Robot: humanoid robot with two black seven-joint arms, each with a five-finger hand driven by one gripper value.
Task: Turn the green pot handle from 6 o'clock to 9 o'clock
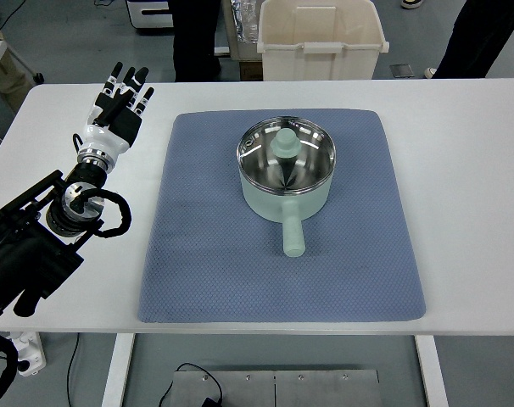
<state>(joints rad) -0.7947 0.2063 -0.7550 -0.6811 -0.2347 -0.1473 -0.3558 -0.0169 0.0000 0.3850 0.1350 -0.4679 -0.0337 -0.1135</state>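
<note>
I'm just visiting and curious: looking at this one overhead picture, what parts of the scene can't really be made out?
- Right hand: not in the top view at all.
- Left arm: its upper part is cut off by the picture's left edge.
- Far wall of the green pot: hidden behind its own rim.
- White bin: top cut off by the upper edge.
- People behind the table: only legs and shoes show.

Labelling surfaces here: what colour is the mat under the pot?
Blue-grey mat, finely textured; top view.
</note>
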